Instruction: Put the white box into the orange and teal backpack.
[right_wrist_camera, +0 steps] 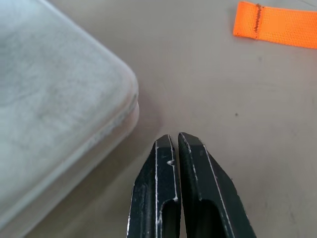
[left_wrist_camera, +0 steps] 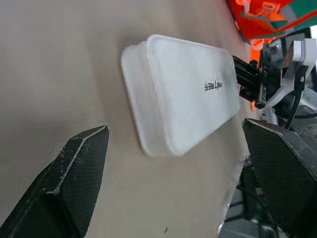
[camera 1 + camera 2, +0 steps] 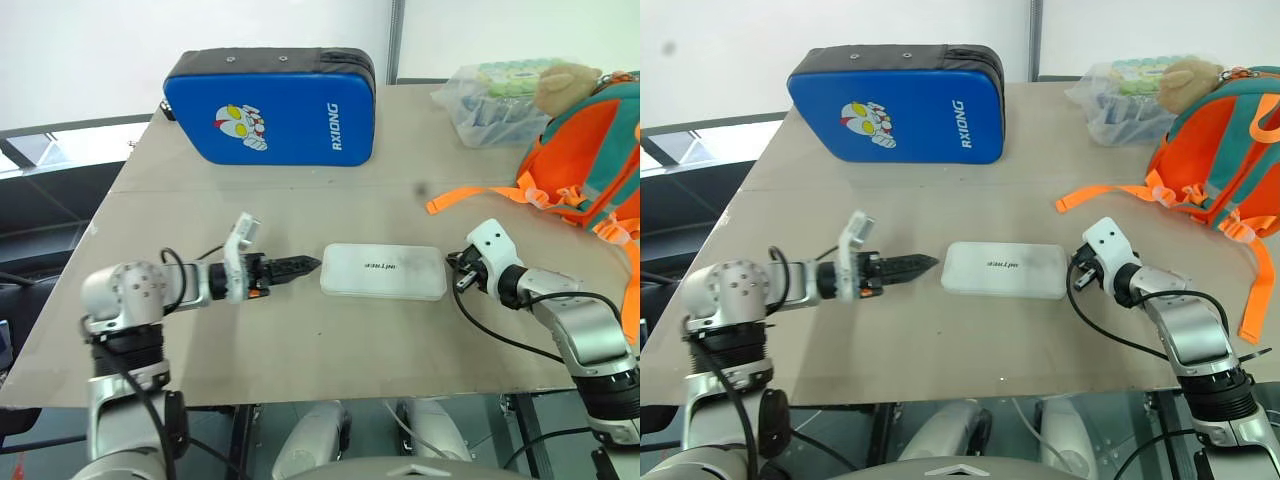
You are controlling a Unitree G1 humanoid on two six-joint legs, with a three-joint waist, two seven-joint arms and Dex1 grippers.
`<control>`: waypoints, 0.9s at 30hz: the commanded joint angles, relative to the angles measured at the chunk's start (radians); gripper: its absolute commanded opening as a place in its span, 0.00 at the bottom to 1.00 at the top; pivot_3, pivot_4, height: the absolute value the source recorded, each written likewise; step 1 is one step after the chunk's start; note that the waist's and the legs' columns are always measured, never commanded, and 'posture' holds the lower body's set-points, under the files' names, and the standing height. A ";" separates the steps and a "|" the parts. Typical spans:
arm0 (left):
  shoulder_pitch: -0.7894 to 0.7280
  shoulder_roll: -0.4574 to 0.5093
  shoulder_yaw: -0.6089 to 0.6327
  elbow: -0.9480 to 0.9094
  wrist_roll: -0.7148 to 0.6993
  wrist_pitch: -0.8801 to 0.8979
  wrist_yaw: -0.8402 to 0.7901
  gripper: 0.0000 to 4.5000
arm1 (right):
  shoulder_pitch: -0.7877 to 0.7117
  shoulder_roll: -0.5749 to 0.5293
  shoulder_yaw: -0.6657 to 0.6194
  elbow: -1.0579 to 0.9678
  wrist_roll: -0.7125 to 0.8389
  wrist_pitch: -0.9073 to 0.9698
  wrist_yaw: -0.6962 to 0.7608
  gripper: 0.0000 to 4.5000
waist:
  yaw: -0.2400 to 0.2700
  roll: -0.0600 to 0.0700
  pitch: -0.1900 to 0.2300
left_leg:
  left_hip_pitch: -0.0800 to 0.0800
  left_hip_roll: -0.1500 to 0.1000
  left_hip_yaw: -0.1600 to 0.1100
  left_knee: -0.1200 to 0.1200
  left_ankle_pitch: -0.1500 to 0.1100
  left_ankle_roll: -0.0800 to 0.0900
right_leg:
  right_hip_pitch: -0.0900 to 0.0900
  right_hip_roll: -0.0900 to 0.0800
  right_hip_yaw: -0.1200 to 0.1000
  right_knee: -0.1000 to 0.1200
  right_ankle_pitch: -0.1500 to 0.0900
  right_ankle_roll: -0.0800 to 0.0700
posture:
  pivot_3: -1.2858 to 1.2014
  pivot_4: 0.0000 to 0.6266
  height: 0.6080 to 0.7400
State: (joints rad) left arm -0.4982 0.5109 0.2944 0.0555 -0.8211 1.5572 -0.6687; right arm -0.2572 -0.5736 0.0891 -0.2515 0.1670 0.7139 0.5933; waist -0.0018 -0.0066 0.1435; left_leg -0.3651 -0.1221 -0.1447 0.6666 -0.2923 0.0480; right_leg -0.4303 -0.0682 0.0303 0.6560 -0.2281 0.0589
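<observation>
The box (image 3: 383, 271) lies flat near the middle of the desk (image 3: 300, 350), long side running 9 to 3 o'clock, lettering up. The left hand (image 3: 305, 265) sits at the box's 9 o'clock, tips just short of its end; the left wrist view shows its fingers (image 2: 69, 183) spread wide with the box between and beyond them, gripping nothing. The right hand (image 1: 177, 141) is at the box's 3 o'clock, just beside that end; the right wrist view shows its two fingers pressed together, empty, close to the box's rounded corner but apart from it.

The backpack (image 3: 590, 150) rests at the desk's 2 o'clock corner, well apart from the box, one orange strap (image 3: 470, 196) trailing toward the middle. A blue case (image 3: 270, 105) stands at 11 o'clock, a clear bag (image 3: 490, 100) beside the backpack. Bare desk lies between box and near edge, and between box and blue case.

The left wrist view also catches the right hand beyond the box's far end; the right wrist view shows a strap end (image 1: 277, 25) on the desk.
</observation>
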 commanded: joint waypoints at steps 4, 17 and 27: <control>-0.030 -0.037 -0.075 0.071 0.023 -0.034 0.000 0.98 | -0.063 0.003 0.075 0.009 -0.023 -0.048 0.043 0.00 | -0.011 0.000 0.000 | 0.001 0.000 0.000 0.000 0.000 0.000 | 0.000 0.000 0.001 0.001 0.000 0.000 | 0.52 0.24 0.99; -0.016 -0.094 -0.026 0.114 -0.004 -0.058 -0.012 0.80 | -0.141 0.107 0.180 0.067 -0.078 -0.066 0.034 0.00 | -0.003 -0.001 -0.002 | 0.002 -0.001 0.000 0.002 0.000 0.000 | 0.002 0.000 0.001 0.001 0.000 0.000 | 0.52 0.24 0.99; 0.073 -0.122 0.043 -0.030 -0.054 -0.069 0.049 0.24 | -0.015 0.034 -0.299 -0.143 0.108 0.141 -0.031 0.29 | 0.014 -0.001 -0.002 | 0.001 -0.001 -0.001 0.002 0.000 0.000 | 0.002 -0.001 0.002 0.000 0.000 0.000 | 0.52 0.24 0.99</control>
State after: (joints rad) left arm -0.4427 0.3815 0.3270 0.0747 -0.8997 1.4999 -0.6791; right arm -0.2731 -0.5297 -0.0866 -0.3045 0.2179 0.8027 0.5761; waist 0.0121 -0.0077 0.1418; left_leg -0.3645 -0.1229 -0.1460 0.6683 -0.2923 0.0480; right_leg -0.4278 -0.0691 0.0320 0.6558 -0.2280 0.0589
